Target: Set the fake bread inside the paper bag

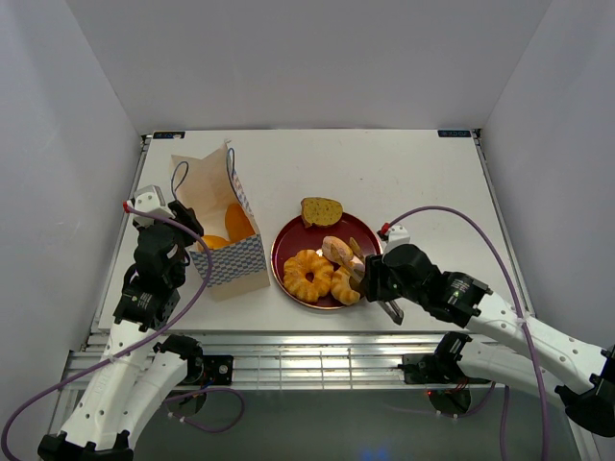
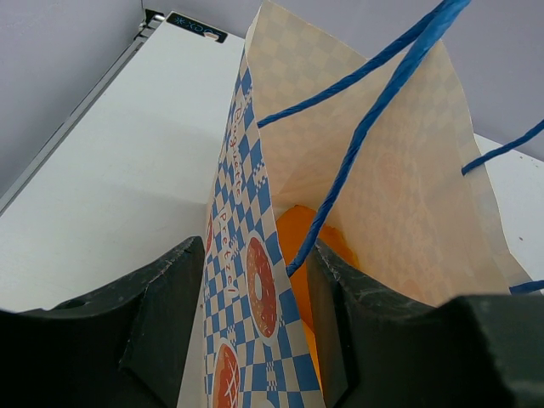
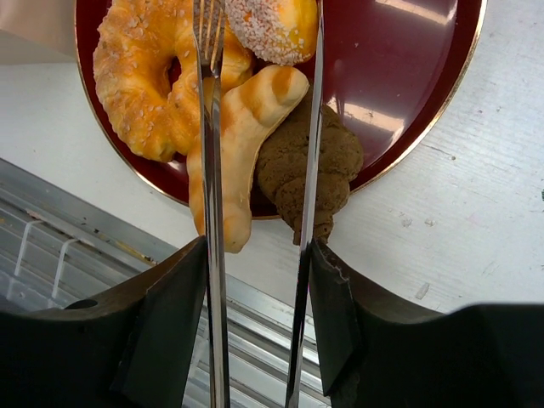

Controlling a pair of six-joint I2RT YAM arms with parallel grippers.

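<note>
The paper bag (image 1: 226, 252) stands open at the left with orange fake bread (image 1: 234, 223) inside; the left wrist view shows that bread (image 2: 293, 234) in the bag (image 2: 391, 178). My left gripper (image 1: 187, 226) (image 2: 255, 259) is part open around the bag's near checkered wall. My right gripper (image 1: 370, 279) (image 3: 257, 255), part open, holds metal tongs (image 3: 210, 170). The tongs' arms straddle a long striped bread (image 3: 246, 127) and reach a sugared roll (image 3: 272, 25). A ring doughnut (image 1: 309, 274) (image 3: 140, 76) and a brown croissant (image 3: 310, 166) also lie on the dark-red plate (image 1: 288, 235) (image 3: 416, 68).
A brown bread slice (image 1: 320, 210) lies at the plate's far rim. The croissant and the striped bread overhang the plate's near rim. The table's front edge and metal rail (image 3: 85, 255) are just below the plate. White walls enclose the table on three sides.
</note>
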